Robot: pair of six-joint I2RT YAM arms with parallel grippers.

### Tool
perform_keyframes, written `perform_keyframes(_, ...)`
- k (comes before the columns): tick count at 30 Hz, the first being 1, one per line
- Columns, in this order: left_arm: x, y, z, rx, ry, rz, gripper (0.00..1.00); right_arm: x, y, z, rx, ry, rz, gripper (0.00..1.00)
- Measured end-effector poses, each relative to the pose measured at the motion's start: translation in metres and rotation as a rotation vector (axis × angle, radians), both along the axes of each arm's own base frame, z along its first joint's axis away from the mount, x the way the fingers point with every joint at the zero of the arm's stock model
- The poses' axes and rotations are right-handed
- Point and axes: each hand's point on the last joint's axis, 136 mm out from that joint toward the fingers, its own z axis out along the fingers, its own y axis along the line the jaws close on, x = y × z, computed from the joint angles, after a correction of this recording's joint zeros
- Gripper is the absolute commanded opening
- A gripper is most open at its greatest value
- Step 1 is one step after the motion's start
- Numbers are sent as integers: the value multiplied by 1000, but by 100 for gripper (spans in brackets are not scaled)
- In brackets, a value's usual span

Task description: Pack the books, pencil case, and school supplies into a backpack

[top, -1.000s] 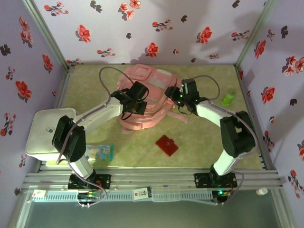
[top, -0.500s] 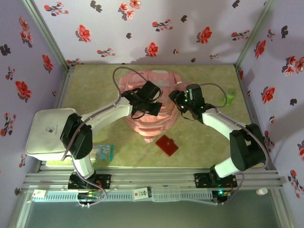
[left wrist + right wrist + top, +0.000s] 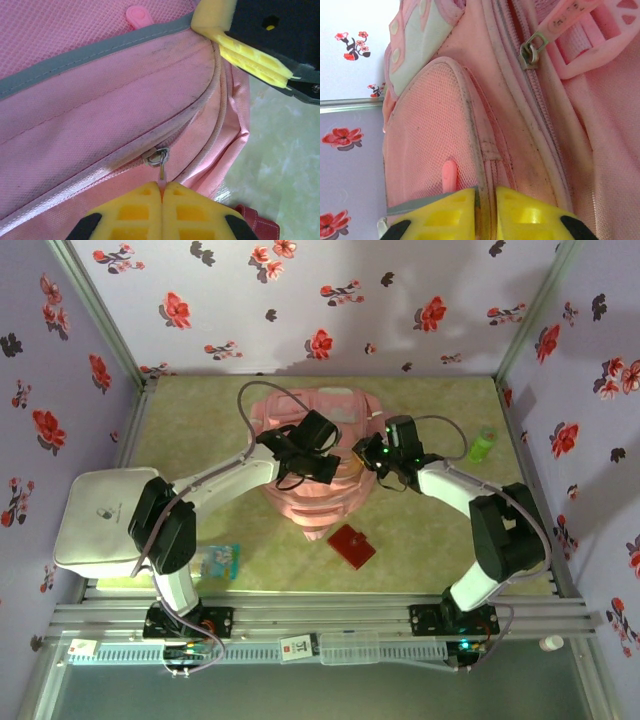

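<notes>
On the worktop (image 3: 440, 540), toward the back wall, the backpack (image 3: 312, 508) sat between both arms. Its zip pull (image 3: 159, 159) was clenched in the left pincer (image 3: 161, 191), and the right pincer (image 3: 486, 200) pinched the piped edge of the mesh pocket (image 3: 427, 150). The flat red square piece (image 3: 351, 545) lay just in front.

The green table (image 3: 420, 540) is carrying the pink backpack (image 3: 310, 508) far centre; a red square piece (image 3: 351, 546) is lying just nearer, a blue packet (image 3: 218, 560) near left, a green bottle (image 3: 482, 445) far right.
</notes>
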Motion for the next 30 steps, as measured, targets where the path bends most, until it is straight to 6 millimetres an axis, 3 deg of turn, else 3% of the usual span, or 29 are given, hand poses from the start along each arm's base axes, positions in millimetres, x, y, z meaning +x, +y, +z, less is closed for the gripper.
perform_keyframes(6, 6, 15, -5, 22, 5, 18, 0, 5, -2, 4, -46, -25, 10, 3)
perform_keyframes(12, 5, 63, -11, 47, 13, 90, 0, 9, -4, 9, -143, -59, 29, 0)
perform_keyframes(20, 23, 118, -16, 78, -8, 191, 0, 30, -7, 7, -239, -91, 28, 0)
perform_keyframes(30, 47, 143, -17, 118, -90, 116, 0, 44, -9, 6, -306, -126, 31, 0)
